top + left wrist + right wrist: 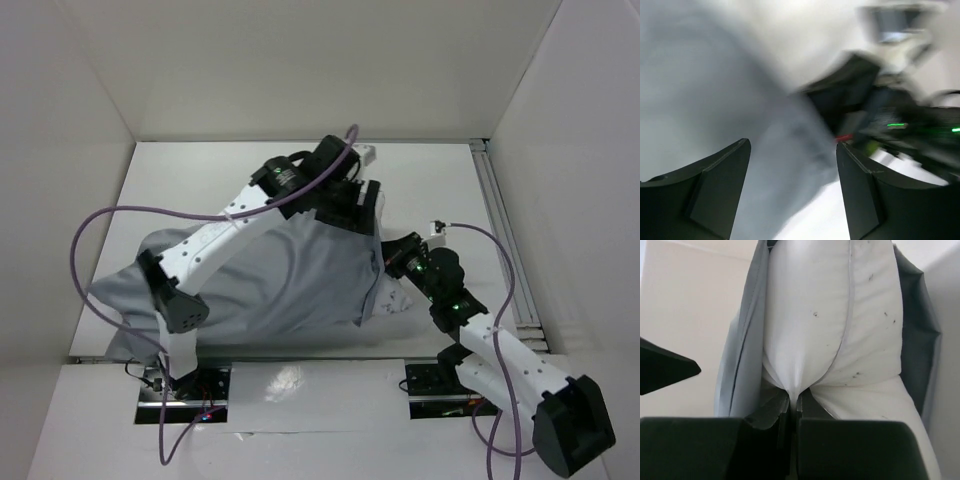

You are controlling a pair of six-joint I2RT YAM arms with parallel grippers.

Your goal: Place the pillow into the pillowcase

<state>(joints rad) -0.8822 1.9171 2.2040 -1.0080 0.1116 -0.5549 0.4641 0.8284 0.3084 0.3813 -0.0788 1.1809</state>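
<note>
The grey pillowcase (270, 285) lies wrinkled across the table's middle and left. The white pillow (393, 299) pokes out of its right end, the rest hidden inside. In the right wrist view the pillow (840, 315) bulges with dark specks, with the pillowcase (735, 375) around both sides. My right gripper (794, 402) is shut on a pinch of pillow fabric; it also shows in the top view (398, 258). My left gripper (350, 205) is over the pillowcase's far right corner. In its blurred wrist view the left gripper (792, 146) is open above the grey pillowcase (790, 165), holding nothing.
White enclosure walls (90, 90) ring the table. A metal rail (502, 235) runs along the right side. A purple cable (110, 215) loops from the left arm; another purple cable (500, 250) loops by the right arm. The arm bases (300, 385) sit at the near edge.
</note>
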